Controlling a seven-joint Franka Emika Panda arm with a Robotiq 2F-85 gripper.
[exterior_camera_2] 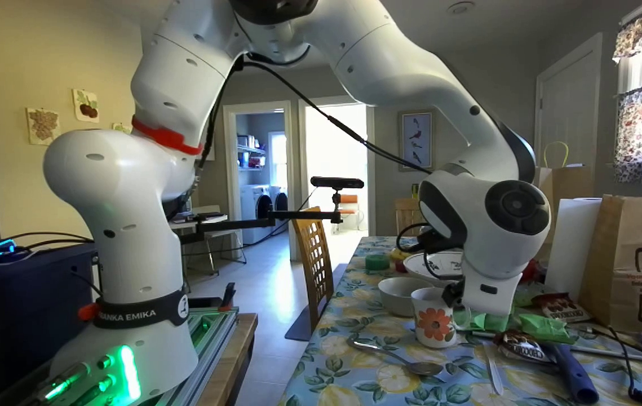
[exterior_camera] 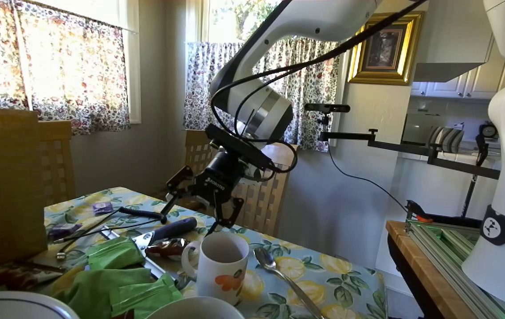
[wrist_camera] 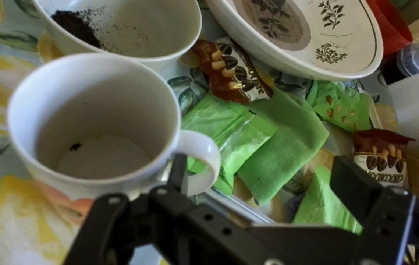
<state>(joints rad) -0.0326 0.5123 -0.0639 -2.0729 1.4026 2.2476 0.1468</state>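
A white mug [exterior_camera: 217, 270] painted with an orange flower is set upright on a lemon-print tablecloth [exterior_camera_2: 343, 344], its handle [wrist_camera: 215, 162] overlapped in the wrist view by one finger [wrist_camera: 178, 173] of the gripper [wrist_camera: 264, 178]; contact cannot be told. The jaws are spread wide, nothing held. The mug is flanked by a white bowl [wrist_camera: 165, 29], dotted with dark crumbs [wrist_camera: 77, 29], and a spoon [exterior_camera: 288, 282]; beyond, green packets [wrist_camera: 227, 125] are scattered.
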